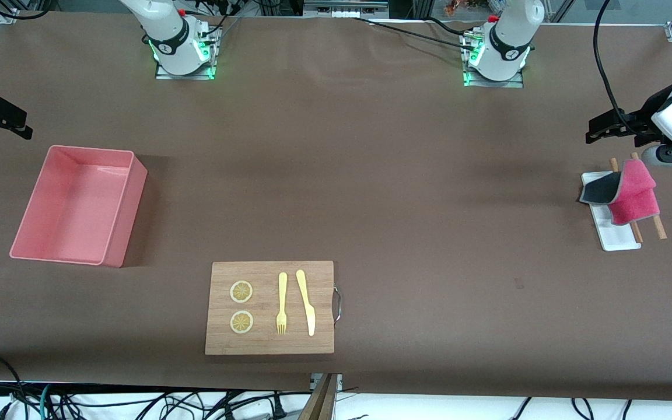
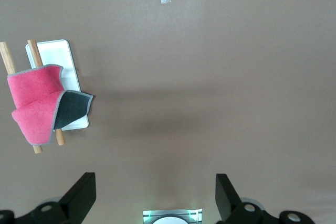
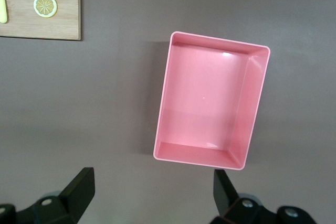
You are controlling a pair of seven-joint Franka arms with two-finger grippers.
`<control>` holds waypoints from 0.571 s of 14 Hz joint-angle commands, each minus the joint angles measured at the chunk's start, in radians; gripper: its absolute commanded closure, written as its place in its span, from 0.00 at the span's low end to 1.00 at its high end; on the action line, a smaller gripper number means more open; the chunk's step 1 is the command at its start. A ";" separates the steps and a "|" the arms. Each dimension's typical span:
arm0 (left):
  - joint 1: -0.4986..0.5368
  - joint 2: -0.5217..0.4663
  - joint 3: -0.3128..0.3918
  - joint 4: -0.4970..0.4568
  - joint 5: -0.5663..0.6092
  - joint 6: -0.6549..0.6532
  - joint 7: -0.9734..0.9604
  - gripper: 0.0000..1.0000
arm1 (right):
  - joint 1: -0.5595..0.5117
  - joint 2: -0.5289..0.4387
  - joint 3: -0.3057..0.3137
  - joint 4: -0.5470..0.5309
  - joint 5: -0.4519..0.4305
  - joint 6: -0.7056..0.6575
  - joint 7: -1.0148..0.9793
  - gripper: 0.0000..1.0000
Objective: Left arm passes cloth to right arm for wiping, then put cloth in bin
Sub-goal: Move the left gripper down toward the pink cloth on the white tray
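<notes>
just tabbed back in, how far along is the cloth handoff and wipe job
Nothing looks done yet. The cloth is draped over two wooden sticks on a white tray at the left arm's end of the table. The left gripper is open and empty above the table near it; the right gripper is open by the empty bin. Pickup, handoff, wiping and binning all remain.

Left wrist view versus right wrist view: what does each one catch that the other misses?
Only the left wrist view shows the cloth, draped over two wooden sticks on a white tray, and the open left gripper. Only the right wrist view shows the bin, a board with lemon slices, and the open right gripper. Both show the brown table.
</notes>
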 commanded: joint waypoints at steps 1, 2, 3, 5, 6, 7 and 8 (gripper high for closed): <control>-0.001 -0.006 0.004 -0.007 -0.017 0.006 -0.008 0.00 | -0.013 0.011 0.004 0.025 0.020 -0.015 0.007 0.00; -0.001 0.003 0.004 0.009 -0.014 0.007 -0.010 0.00 | -0.013 0.011 0.004 0.025 0.020 -0.015 0.008 0.00; -0.003 0.009 0.005 0.021 -0.011 0.006 -0.011 0.00 | -0.013 0.011 0.004 0.025 0.020 -0.015 0.007 0.00; -0.004 0.015 0.004 0.022 -0.011 0.006 -0.014 0.00 | -0.013 0.011 0.004 0.025 0.020 -0.015 0.007 0.00; -0.003 0.021 0.004 0.022 -0.011 0.006 -0.014 0.00 | -0.013 0.011 0.004 0.025 0.020 -0.015 0.007 0.00; -0.003 0.023 0.005 0.021 -0.011 0.006 -0.014 0.00 | -0.013 0.011 0.004 0.025 0.022 -0.015 0.007 0.00; -0.001 0.023 0.005 0.021 -0.009 0.006 -0.014 0.00 | -0.013 0.011 0.004 0.025 0.022 -0.015 0.008 0.00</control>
